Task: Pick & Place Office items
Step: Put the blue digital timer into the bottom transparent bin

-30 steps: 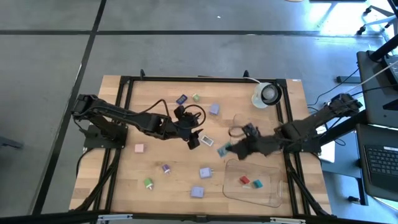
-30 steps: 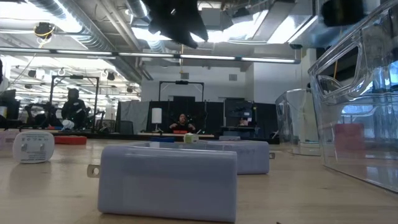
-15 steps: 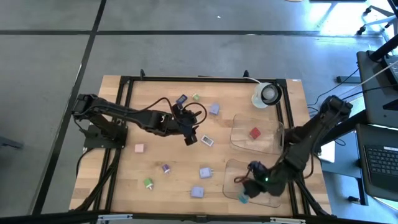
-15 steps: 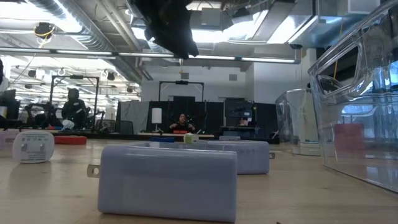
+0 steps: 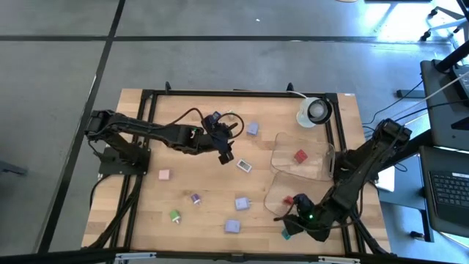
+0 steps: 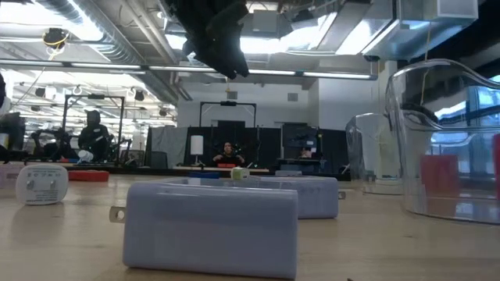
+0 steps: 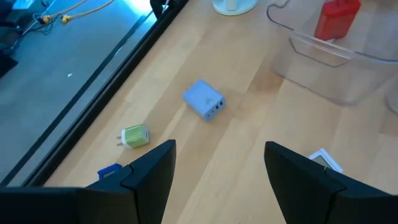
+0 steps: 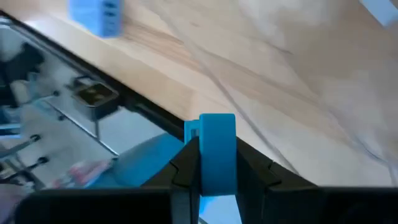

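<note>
Since a moment ago the right tool point(image 5: 287, 232) has swung to the tabletop's point(image 5: 183, 183) near edge, clamped tight on a small teal blocky piece point(image 8: 217, 152) beside the nearer clear plastic tray point(image 5: 282, 192), seemingly mid-placement and needing release over that tray, while the left tool point(image 5: 223, 154) hovers wide and empty.

Wooden table point(image 5: 146, 213), black frame round edges. On it lay scattered small pieces: pink point(image 5: 164, 174), purple point(image 5: 195, 198), green point(image 5: 175, 215), three lavender-blue blocks point(image 5: 241, 203), white piece point(image 5: 244, 166). White corded device point(image 5: 314, 111) sat at far right corner. Two clear trays point(image 5: 319, 165) rested on right side.
</note>
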### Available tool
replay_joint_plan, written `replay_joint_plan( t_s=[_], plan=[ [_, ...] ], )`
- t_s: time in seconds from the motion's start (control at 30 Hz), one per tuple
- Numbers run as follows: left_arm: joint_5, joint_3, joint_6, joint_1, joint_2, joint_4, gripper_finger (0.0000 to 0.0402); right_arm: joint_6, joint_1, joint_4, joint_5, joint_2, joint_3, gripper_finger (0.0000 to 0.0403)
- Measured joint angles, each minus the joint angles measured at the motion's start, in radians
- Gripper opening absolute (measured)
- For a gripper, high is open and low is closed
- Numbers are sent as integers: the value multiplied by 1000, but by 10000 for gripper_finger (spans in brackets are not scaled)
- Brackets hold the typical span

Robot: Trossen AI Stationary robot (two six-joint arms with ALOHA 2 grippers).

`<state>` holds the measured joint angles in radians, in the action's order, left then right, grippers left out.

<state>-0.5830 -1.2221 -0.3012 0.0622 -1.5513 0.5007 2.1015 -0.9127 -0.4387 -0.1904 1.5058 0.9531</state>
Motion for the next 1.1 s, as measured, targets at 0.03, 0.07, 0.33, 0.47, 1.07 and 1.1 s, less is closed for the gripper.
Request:
replay_joint_plan(
  t_s=[0.03, 0.07, 0.33, 0.47, 1.07, 1.1],
  plan=[
    [2, 0, 0, -1, 0, -3, 242, -12, 0, 8, -5, -10, 0, 68],
    [2, 0, 0, -1, 0, -4, 242, -19, 0, 17, -5, -18, 0, 68],
    [1, 0, -3, -6, 0, -11, 242, -87, -8, -69, -167, -113, 1, 68],
    [1, 0, -11, -13, 0, -11, 242, -9, 1, -238, -294, -124, 1, 68],
    [-1, 0, -3, -31, 0, -4, 242, -225, 56, -309, 6, -27, 0, 73],
    [-1, 0, -6, -34, 0, -4, 242, -225, 56, -309, 8, -27, 0, 77]
  ],
)
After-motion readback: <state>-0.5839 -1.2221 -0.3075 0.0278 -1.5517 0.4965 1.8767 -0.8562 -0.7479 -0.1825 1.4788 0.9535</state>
